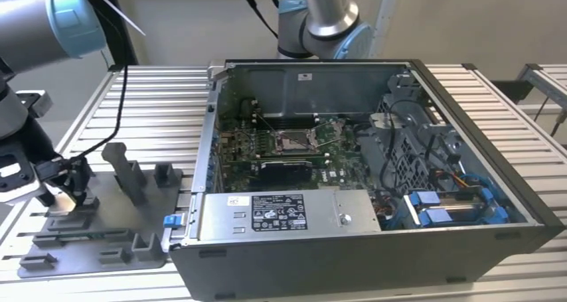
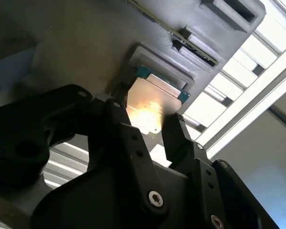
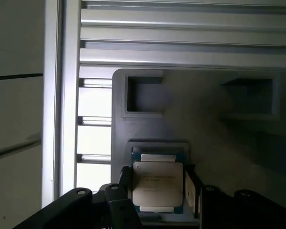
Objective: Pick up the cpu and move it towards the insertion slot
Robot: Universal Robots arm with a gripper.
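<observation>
Held flat, silvery lid up, the cpu (image 3: 157, 185) is just above its seat on the grey tray (image 3: 209, 138). It's nearly square, its slightly longer sides along the fingers, and the claw (image 3: 157, 179) is clamped on its two opposite edges.

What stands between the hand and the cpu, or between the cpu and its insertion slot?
Nothing visible separates the black hand from the small silvery square cpu just above the grey plastic tray. Toward the metal-framed square insertion slot, the open computer case's upright side wall intervenes.
</observation>
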